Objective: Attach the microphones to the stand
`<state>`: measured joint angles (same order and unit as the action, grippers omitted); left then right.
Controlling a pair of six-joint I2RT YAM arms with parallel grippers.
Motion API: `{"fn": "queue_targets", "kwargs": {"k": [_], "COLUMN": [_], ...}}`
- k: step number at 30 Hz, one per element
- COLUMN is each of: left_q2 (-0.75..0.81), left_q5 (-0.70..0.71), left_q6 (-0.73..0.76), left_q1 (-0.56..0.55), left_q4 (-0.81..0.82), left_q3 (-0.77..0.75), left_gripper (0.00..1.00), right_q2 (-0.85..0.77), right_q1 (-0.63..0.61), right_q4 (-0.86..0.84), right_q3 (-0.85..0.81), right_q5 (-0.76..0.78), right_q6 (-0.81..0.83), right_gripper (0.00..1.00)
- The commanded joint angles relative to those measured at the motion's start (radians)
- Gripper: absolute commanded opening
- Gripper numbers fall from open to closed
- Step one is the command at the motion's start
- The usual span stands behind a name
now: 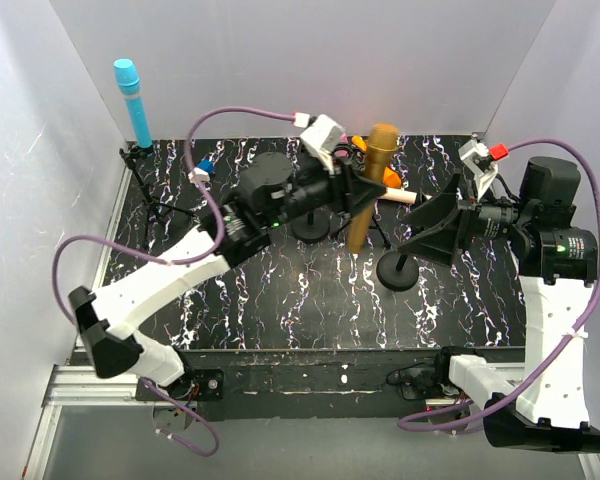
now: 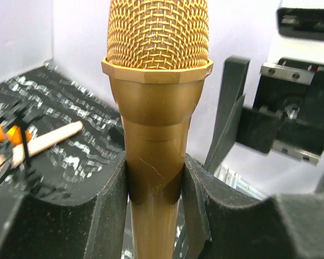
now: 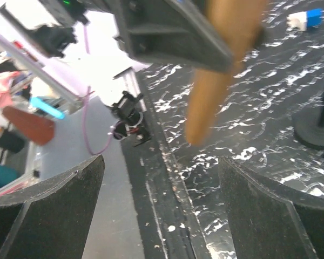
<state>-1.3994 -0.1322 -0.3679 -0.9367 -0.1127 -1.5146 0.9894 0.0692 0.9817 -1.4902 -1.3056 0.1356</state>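
Observation:
My left gripper (image 1: 352, 190) is shut on the gold microphone (image 1: 372, 185), which it holds nearly upright over the middle of the mat. In the left wrist view its fingers (image 2: 110, 210) press both sides of the gold body (image 2: 156, 108) below the mesh head. A cyan microphone (image 1: 131, 100) stands in a stand (image 1: 143, 160) at the back left. An orange microphone (image 1: 358, 145) and a pale beige one (image 1: 401, 196) lie behind the gold one. My right gripper (image 1: 427, 228) is open and empty to its right, above a round-based stand (image 1: 398, 270). The gold handle's end (image 3: 213, 102) shows blurred ahead of it.
Another round stand base (image 1: 310, 230) sits under the left wrist. A small blue and white block (image 1: 202, 168) lies at the back left. White walls close the mat on three sides. The table's front rail (image 3: 162, 178) runs along the mat's near edge.

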Motion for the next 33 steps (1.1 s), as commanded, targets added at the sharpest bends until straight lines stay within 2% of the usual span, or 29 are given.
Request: {"fn": "queue_targets", "kwargs": {"k": [1, 4, 14, 22, 33], "left_q2": [-0.122, -0.183, -0.167, -0.158, -0.196], "left_q5": [0.049, 0.097, 0.282, 0.307, 0.293], "left_q6": [0.056, 0.075, 0.043, -0.012, -0.091], "left_q1": [-0.076, -0.131, -0.178, -0.185, -0.201], "left_q4": [0.18, 0.229, 0.357, 0.393, 0.472], "left_q3": [-0.114, -0.171, -0.131, -0.114, -0.125], "left_gripper": [0.0, 0.0, 0.0, 0.0, 0.0], "right_q2": [-0.008, -0.02, -0.084, -0.081, -0.015], "right_q1": [-0.054, -0.054, -0.052, -0.052, -0.06], "right_q4": [-0.237, -0.339, -0.356, -0.362, -0.449], "right_q3": [0.016, 0.044, 0.102, 0.091, 0.108], "right_q5": [-0.103, -0.055, 0.224, 0.31, 0.284], "right_q6": [-0.264, -0.346, -0.277, -0.211, -0.264], "right_gripper": [0.92, 0.92, 0.92, 0.93, 0.89]}}
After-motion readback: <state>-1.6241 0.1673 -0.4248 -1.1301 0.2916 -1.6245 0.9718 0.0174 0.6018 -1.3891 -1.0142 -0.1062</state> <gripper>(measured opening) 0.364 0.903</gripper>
